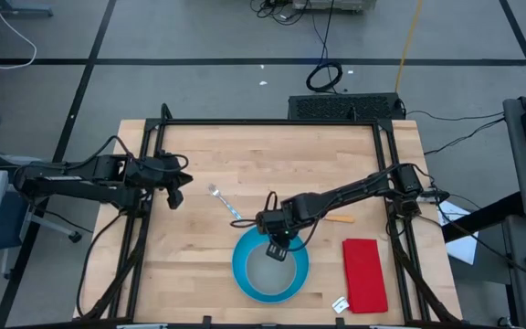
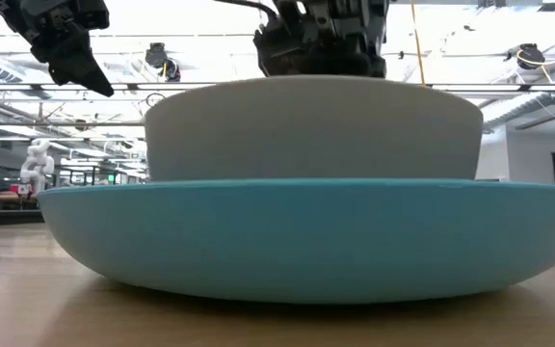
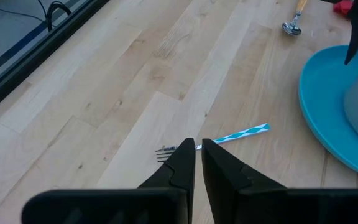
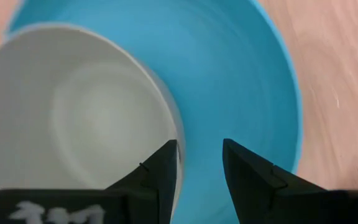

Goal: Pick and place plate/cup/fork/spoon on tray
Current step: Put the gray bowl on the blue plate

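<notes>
The pale-grey cup (image 1: 268,270) stands upright inside the bright-blue plate (image 1: 245,279), which lies flat on the table near its front edge. My right gripper (image 1: 278,249) is open over the cup's far rim (image 4: 166,115), pointing down, with one finger at the cup's wall and the other over the plate (image 4: 247,93). The fork (image 1: 226,203) lies flat on the table left of the plate. The spoon (image 1: 334,217) lies flat to the plate's right. My left gripper (image 1: 179,194) is shut and empty, raised above the table left of the fork (image 3: 229,137). My right gripper has one finger (image 4: 160,174) right at the cup's rim and the other finger (image 4: 250,177) outside the cup above the plate. I cannot tell whether the first finger touches the rim. The cup stands on the plate.
A red rectangular cloth (image 1: 364,274) lies right of the plate, with a small white tag (image 1: 341,304) at its near corner. Black frame rails (image 1: 153,164) run along the table's left, far and right sides. Bare wood shows at the table's far middle.
</notes>
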Action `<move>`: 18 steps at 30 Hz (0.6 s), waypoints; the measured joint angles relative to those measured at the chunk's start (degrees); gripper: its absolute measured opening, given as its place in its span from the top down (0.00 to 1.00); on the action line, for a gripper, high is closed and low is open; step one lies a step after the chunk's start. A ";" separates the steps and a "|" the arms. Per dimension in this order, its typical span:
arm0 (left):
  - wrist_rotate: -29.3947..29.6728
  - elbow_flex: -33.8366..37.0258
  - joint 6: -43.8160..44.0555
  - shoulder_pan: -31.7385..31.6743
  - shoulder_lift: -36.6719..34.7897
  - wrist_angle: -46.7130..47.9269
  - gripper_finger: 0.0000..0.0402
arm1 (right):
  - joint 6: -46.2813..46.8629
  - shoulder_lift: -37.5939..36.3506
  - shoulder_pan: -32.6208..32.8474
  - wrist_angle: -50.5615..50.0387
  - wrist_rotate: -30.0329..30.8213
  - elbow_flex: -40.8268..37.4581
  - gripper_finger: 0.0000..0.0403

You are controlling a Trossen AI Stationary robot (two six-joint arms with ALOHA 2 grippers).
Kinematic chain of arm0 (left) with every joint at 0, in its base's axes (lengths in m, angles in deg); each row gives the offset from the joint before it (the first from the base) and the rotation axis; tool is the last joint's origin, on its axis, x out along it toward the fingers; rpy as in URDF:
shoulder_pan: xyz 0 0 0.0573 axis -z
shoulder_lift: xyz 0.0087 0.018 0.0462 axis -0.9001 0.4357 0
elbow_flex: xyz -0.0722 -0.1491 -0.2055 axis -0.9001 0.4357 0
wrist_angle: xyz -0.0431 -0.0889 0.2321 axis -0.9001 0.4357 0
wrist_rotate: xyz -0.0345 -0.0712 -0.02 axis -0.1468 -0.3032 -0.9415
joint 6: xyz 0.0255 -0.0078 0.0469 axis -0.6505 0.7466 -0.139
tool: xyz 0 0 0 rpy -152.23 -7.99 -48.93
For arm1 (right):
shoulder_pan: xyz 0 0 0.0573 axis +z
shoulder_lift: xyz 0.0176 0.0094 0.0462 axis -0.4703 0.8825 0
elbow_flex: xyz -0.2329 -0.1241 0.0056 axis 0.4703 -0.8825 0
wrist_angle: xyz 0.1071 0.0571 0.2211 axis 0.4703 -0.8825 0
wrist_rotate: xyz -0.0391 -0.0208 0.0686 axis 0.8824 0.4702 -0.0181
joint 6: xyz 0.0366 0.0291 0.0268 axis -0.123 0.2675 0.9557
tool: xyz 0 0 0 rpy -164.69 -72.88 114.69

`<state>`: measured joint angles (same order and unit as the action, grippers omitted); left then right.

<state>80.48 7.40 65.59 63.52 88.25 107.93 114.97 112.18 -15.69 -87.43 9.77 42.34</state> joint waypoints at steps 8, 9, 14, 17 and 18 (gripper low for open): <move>0.01 0.00 -0.02 0.00 0.00 -0.02 0.92 | 0.57 0.00 0.00 1.10 -0.21 -2.44 0.70; 0.01 0.00 -0.02 0.00 -0.01 -0.04 0.92 | 0.43 0.00 0.00 1.37 -0.21 -2.44 0.70; 0.02 0.00 -0.02 0.00 0.00 -0.20 0.92 | 0.10 0.00 0.00 1.57 -0.21 -2.44 0.70; 0.02 0.00 -0.02 0.00 0.00 -0.22 0.92 | 0.08 0.00 0.00 1.57 -0.14 -2.44 0.70; 0.02 0.00 -0.02 0.00 0.00 -0.22 0.92 | 0.08 0.00 0.00 1.59 -0.13 -2.44 0.70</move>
<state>80.50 7.40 65.57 63.52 88.25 107.71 115.04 112.18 -15.69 -85.84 9.65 39.90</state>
